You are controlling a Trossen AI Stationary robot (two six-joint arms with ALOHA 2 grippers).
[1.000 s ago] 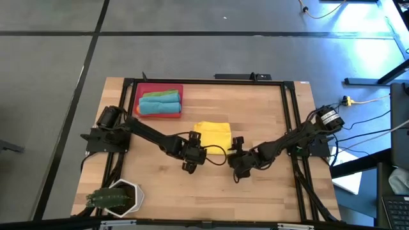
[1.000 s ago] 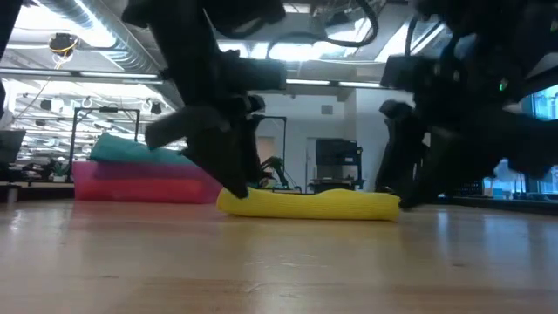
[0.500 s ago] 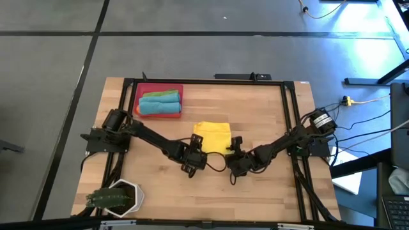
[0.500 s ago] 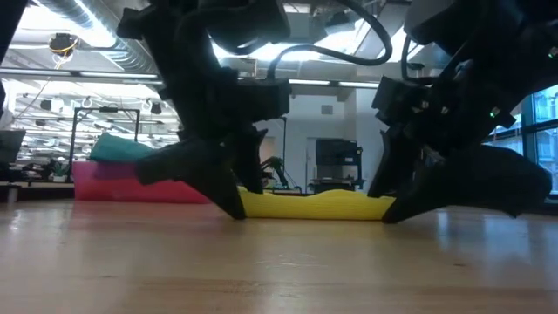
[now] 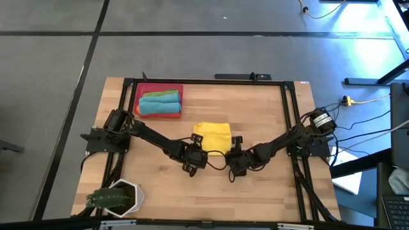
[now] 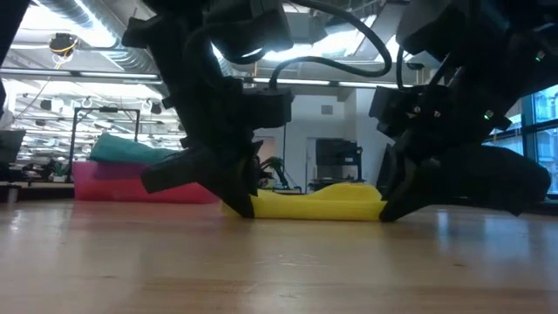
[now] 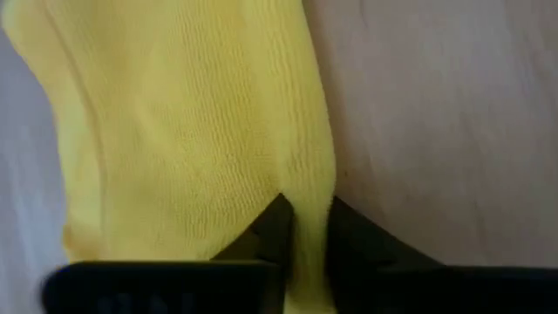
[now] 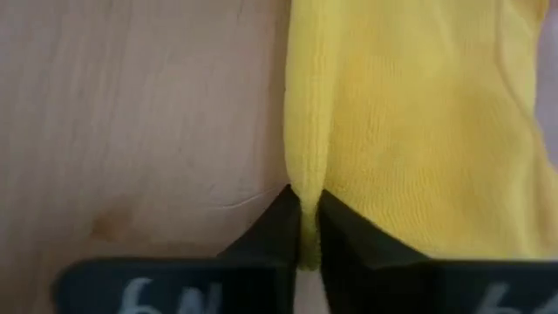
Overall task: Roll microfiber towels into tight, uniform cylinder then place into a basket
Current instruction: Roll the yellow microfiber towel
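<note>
A yellow microfiber towel [image 5: 213,135] lies folded flat at the middle of the table. My left gripper [image 5: 199,152] is shut on its near edge close to the left corner. My right gripper [image 5: 232,153] is shut on the same edge close to the right corner. In the low view the towel [image 6: 314,204] stretches between the two grippers with a low hump near its right end. The red basket [image 5: 142,89] stands at the far left and holds rolled teal and green towels [image 5: 160,102]. My left gripper pinches the towel's hemmed near edge [image 7: 312,187] between its two fingers, close to the left corner. The fingers slant down from the table's near left. The towel lies on the table. My right gripper pinches the hemmed near edge [image 8: 305,179] between its two fingers, close to the right corner. The fingers slant down from the near right. The rest of the towel rests on the wood.
A white hexagonal pot with a plant [image 5: 117,197] sits at the near left corner. A black frame [image 5: 204,81] runs along the table's far and side edges. Bare wood lies near me and to the right of the towel.
Both grippers have sunk to the table at the yellow towel's near edge and have shut on it, one at each corner. The towel's near edge has drawn in a little between them and has humped up near its right end.
</note>
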